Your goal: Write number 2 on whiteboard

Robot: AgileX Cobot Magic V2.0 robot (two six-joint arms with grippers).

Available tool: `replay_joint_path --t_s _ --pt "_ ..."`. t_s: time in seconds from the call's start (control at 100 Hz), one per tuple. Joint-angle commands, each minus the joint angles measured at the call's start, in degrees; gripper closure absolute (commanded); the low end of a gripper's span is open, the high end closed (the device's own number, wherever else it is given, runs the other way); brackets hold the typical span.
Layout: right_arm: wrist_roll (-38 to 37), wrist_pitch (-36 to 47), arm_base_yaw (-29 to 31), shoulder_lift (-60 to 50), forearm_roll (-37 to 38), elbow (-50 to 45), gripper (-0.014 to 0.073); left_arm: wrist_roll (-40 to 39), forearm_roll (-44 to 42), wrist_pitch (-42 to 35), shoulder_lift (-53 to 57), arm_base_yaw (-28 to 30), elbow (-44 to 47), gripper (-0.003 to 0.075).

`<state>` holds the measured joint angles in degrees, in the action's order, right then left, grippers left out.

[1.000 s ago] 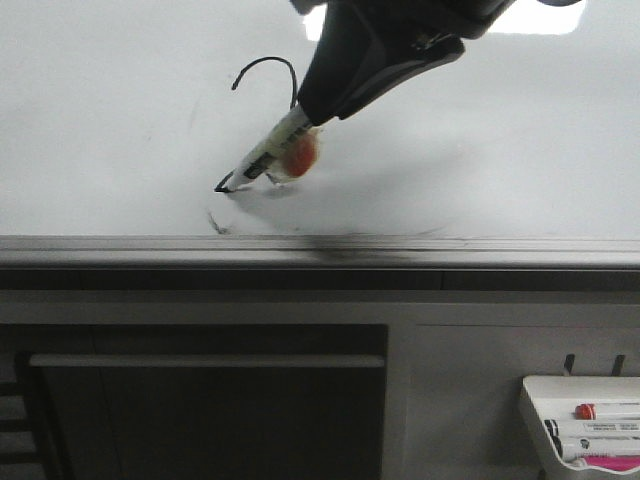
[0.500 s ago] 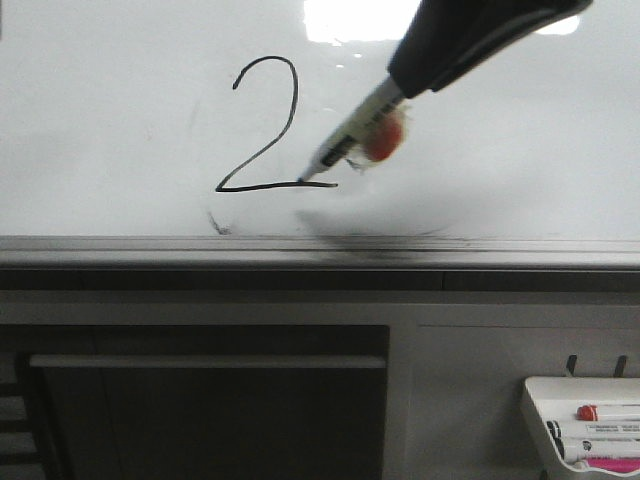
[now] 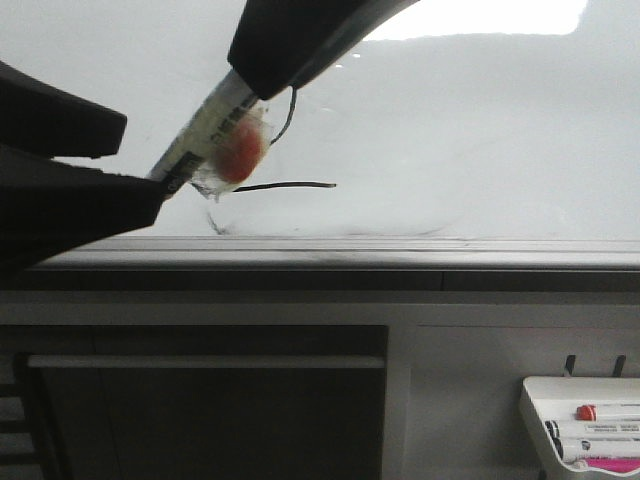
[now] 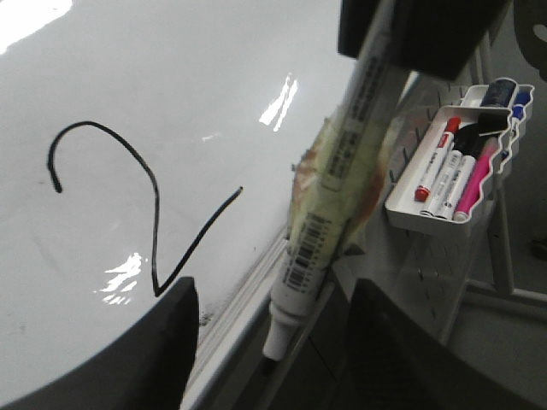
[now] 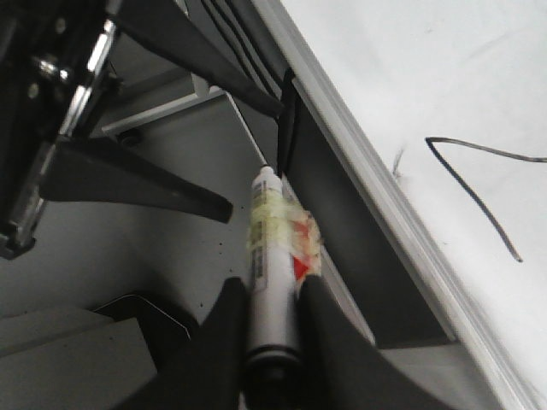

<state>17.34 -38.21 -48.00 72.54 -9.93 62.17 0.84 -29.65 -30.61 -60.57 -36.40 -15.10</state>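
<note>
The number 2 [image 4: 154, 205] is drawn in thin black on the whiteboard [image 4: 171, 77]. In the front view the marker hides most of it, and its base stroke [image 3: 290, 185] shows. My right gripper [image 3: 245, 85] comes in from the top, shut on a white marker [image 3: 205, 130] wrapped in tape with a red patch. The marker is off the board and points down-left. My left gripper [image 3: 145, 160] is open at the left, with the marker's tip between its fingers and gaps on both sides [image 4: 272, 290]. The right wrist view shows the fingers clamping the marker barrel [image 5: 273, 290].
The whiteboard's grey lower rail [image 3: 400, 250] runs across below the digit, with a dark cabinet front under it. A small white tray [image 3: 590, 420] at the lower right holds several markers; it also shows in the left wrist view [image 4: 453, 171].
The right gripper finished the base stroke, lifted the marker off the board and swung it left. The left gripper came in from the left, open around the marker's tip.
</note>
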Motion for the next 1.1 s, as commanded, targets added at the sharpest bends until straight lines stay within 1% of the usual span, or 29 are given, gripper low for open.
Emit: replay_joint_path --t_s 0.0,0.09,0.14,0.21,0.24,0.26,0.31,0.32,0.47,0.51,0.52,0.53,0.55,0.58,0.6,0.61,0.62,0.64,0.65,0.67,0.69,0.7,0.71,0.77,0.8,0.84,0.87,0.94,1.09 --pt "0.7 2.3 -0.5 -1.3 -1.6 2.1 0.0665 -0.8 0.1 -4.5 -0.3 -0.5 -1.5 0.0353" --pt "0.7 1.5 -1.3 -1.3 -2.5 2.1 0.0665 -0.8 -1.1 -5.8 -0.9 -0.5 -1.5 0.0356" --pt "0.7 1.8 -1.9 -1.3 -2.9 2.1 0.0665 -0.8 -2.9 -5.9 -1.3 -0.5 -1.5 0.0389" --pt "0.7 1.9 -2.5 -1.3 -2.9 2.1 0.0665 -0.8 -5.8 -5.8 -1.7 -0.5 -1.5 0.0498" --pt "0.7 1.9 -2.5 -1.3 -2.9 2.1 0.0665 -0.8 -6.6 -5.8 -1.8 -0.5 -1.5 0.0573" --pt "0.7 1.9 -2.6 -1.3 -2.9 2.1 0.0665 -0.8 -7.0 -5.7 -1.8 -0.5 -1.5 0.0604" --pt "0.7 1.9 -2.6 -1.3 -2.9 2.1 0.0665 -0.8 -7.1 -5.8 -1.8 -0.5 -1.5 0.0732" --pt "0.7 1.9 -2.6 -1.3 -2.9 2.1 0.0665 -0.8 -7.1 -5.9 -1.8 -0.5 -1.5 0.0743" --pt "1.1 2.4 -2.6 -1.3 -2.4 2.1 0.0648 -0.8 -7.1 -6.6 -1.7 -0.5 -1.5 0.0739" --pt "2.5 2.4 -2.6 -1.3 -2.1 2.1 0.0591 -0.8 -6.9 -6.6 -1.7 -0.5 -1.5 0.0739" --pt "2.6 2.4 -2.6 -1.3 -1.7 2.1 0.0561 -0.8 -6.5 -6.6 -1.7 -0.5 -1.5 0.0739" --pt "2.8 2.6 -2.6 -1.3 -1.5 2.1 0.0561 -0.8 -6.5 -6.6 -1.7 -0.5 -1.5 0.0739" --pt "2.8 2.9 -2.6 -1.3 -0.8 2.1 0.0506 -0.8 -5.6 -6.7 -1.7 -0.5 -1.5 0.0739" --pt "2.7 3.5 -2.6 -1.3 1.4 2.1 0.0415 -0.8 -3.5 -6.7 -1.7 -0.5 -1.5 0.0739" --pt "2.6 3.9 -2.5 -1.3 3.0 2.1 0.0337 -0.8 -1.2 -6.7 -1.7 -0.5 -1.5 0.074" --pt "2.4 4.3 -2.3 -1.3 4.1 2.1 0.0281 -0.8 0.7 -6.7 -1.7 -0.5 -1.5 0.074" --pt "2.4 4.5 -2.2 -1.3 4.1 2.1 0.0253 -0.8 1.7 -6.7 -1.7 -0.5 -1.5 0.074" --pt "1.9 5.0 -1.9 -1.4 6.7 2.1 0.0137 -0.8 5.0 -6.7 -1.7 -0.5 -1.5 0.074" --pt "1.6 5.2 -1.7 -1.5 7.3 2.1 0.0137 -0.8 6.3 -6.7 -1.7 -0.5 -1.5 0.074" --pt "0.5 5.7 -1.0 -1.6 9.4 2.2 0.0027 -0.8 10.2 -6.7 -1.7 -0.5 -1.5 0.074" --pt "-0.2 6.1 -0.5 -1.9 10.7 2.2 -0.0022 -0.8 14.7 -6.7 -1.7 -0.5 -1.5 0.0739" --pt "-0.7 6.3 -0.3 -2.0 11.9 2.2 -0.0066 -0.8 17.7 -6.7 -1.7 -0.5 -1.5 0.0739" --pt "-1.8 6.7 0.3 -2.1 12.6 2.3 -0.0078 -0.8 19.3 -6.7 -1.7 -0.5 -1.5 0.0739" --pt "-5.2 6.4 2.9 -2.7 16.5 3.4 -0.0041 -0.8 32.3 -8.1 -1.8 -0.5 -1.5 0.0739" --pt "-5.3 6.1 3.9 -3.1 16.6 4.0 -0.0025 -0.8 37.4 -8.8 -1.9 -0.5 -1.5 0.074" --pt "-5.4 5.9 5.9 -3.3 16.7 4.7 -0.0003 -0.8 43.4 -9.9 -2.5 -0.5 -2.0 0.074" --pt "-5.4 5.6 6.9 -3.9 16.7 5.3 0.0013 -0.8 46.0 -10.0 -3.0 -0.5 -2.5 0.074" --pt "-5.4 5.0 8.6 -4.4 16.7 6.1 0.0041 -0.8 49.0 -9.8 -5.4 -0.4 -4.0 0.074" --pt "-5.4 4.9 8.8 -4.4 16.7 6.2 0.0059 -4.4 49.3 -8.4 -12.5 -0.4 -8.9 0.074"
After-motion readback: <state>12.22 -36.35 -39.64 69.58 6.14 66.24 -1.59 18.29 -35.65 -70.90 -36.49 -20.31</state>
